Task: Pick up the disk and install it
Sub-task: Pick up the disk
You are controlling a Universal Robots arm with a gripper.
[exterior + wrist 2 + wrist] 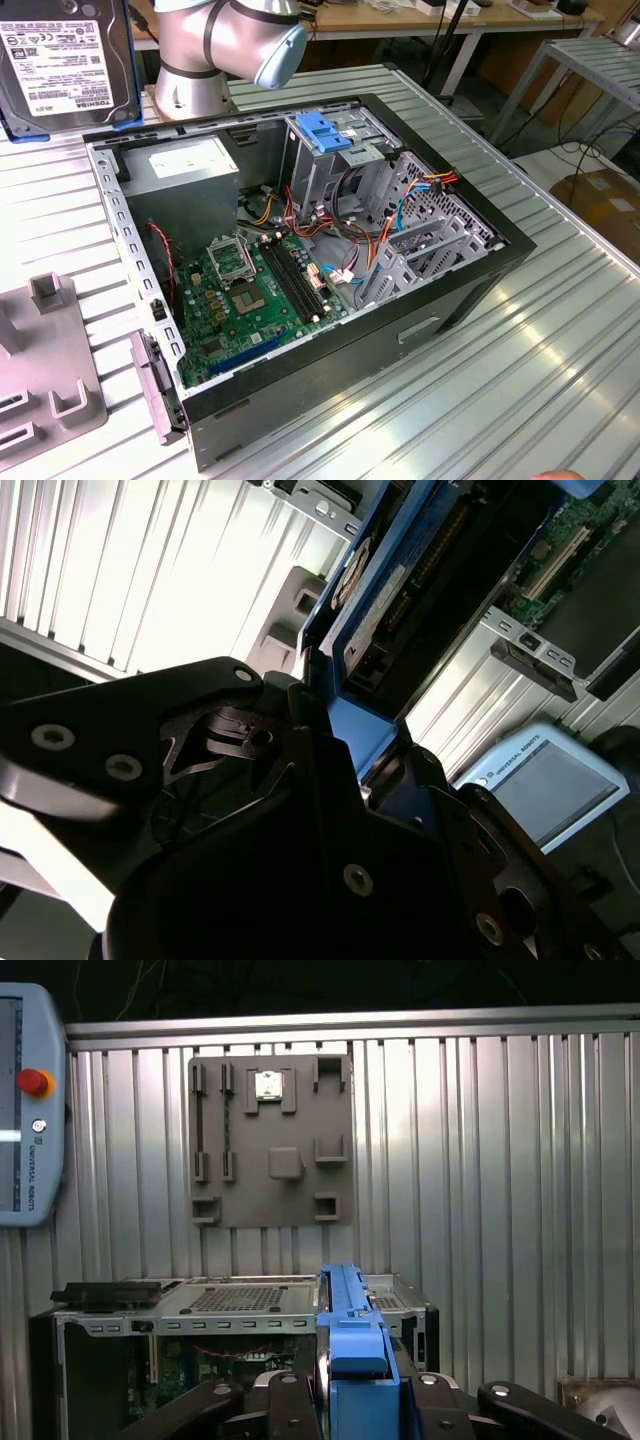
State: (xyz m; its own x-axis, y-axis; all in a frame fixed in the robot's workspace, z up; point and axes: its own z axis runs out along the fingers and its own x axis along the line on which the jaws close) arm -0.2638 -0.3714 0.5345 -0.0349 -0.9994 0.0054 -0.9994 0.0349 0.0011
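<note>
We see the pincer (pixel 355 1400) clamped on the disk (pixel 62 60) by its blue rail (pixel 350 1340). Disk is aloft, outside the open computer case (pixel 400 340).

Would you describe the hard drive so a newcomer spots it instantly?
Find the open black computer case. Beyond it, at the exterior view's upper left, the flat grey metal hard drive hangs upright. Unlike the grey power-supply box inside, it has blue rails.

Silver-grey arm (pixel 200 50) with a pale blue joint cap, and black claw (pixel 358 1395) links dotted with silver screws.
</note>
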